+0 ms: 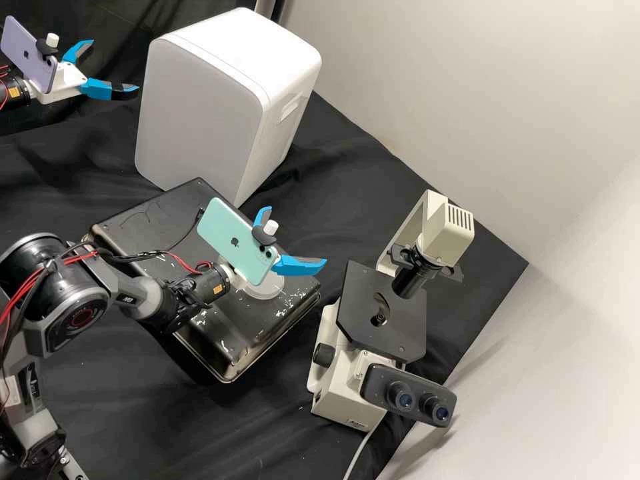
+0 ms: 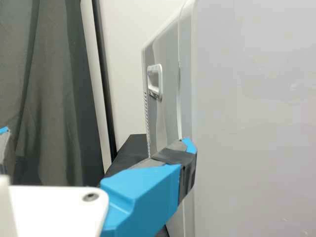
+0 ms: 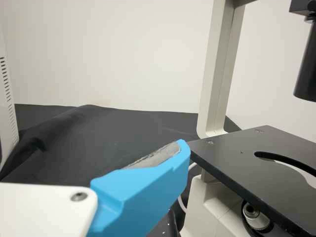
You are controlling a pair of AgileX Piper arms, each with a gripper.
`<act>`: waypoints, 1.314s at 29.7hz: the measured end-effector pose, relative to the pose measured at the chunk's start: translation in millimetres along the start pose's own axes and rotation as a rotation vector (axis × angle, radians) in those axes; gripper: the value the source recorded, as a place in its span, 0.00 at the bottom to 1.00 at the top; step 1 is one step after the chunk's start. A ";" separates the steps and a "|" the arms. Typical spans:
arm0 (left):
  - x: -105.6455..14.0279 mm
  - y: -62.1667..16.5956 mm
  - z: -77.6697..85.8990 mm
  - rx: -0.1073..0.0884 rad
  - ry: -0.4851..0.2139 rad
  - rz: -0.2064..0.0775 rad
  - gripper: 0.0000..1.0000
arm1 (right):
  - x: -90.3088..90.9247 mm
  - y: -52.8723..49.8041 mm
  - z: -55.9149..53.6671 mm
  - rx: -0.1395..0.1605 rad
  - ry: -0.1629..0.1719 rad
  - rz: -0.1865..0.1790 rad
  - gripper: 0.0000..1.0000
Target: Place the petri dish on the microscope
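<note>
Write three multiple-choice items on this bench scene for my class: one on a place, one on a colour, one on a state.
1. Where is the left gripper? A above the eyepieces; B beside the white box; C on the black tray.
2. What colour is the microscope stage? A white; B blue; C black.
3. How is the right gripper? A open; B shut, empty; C shut on something.
Answers: 1 B, its finger shows next to the box's wall; 2 C, the flat plate is black; 3 A, its two fingers are spread apart.
</note>
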 end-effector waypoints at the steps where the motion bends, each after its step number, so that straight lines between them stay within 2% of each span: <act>1: 0.0 0.0 0.0 0.000 0.000 0.000 1.00 | 0.0 0.0 0.0 0.000 0.000 0.000 1.00; 15: 0.0 0.0 0.0 0.000 0.000 0.000 1.00 | 0.0 0.0 0.0 0.000 0.000 0.000 1.00; 19: -3.6 -2.6 5.0 -0.001 -0.017 -0.010 1.00 | 0.0 0.0 0.0 0.000 0.000 0.000 1.00; 23: -14.8 -4.5 17.4 -0.003 -0.060 -0.018 1.00 | 0.0 0.0 0.0 0.000 0.000 0.000 1.00; 29: -37.2 -8.3 43.9 0.018 -0.199 -0.009 1.00 | 0.0 0.0 0.0 0.000 0.000 0.000 1.00; 33: -53.2 -14.4 53.8 0.041 -0.292 0.003 1.00 | 0.0 0.0 0.0 0.000 0.000 0.000 1.00; 36: -65.7 -21.7 59.0 0.067 -0.352 0.005 1.00 | 0.0 0.0 0.0 0.000 0.000 0.000 1.00; 39: -79.0 -31.6 65.8 0.085 -0.413 -0.033 1.00 | 0.0 0.0 0.0 0.000 0.000 0.000 1.00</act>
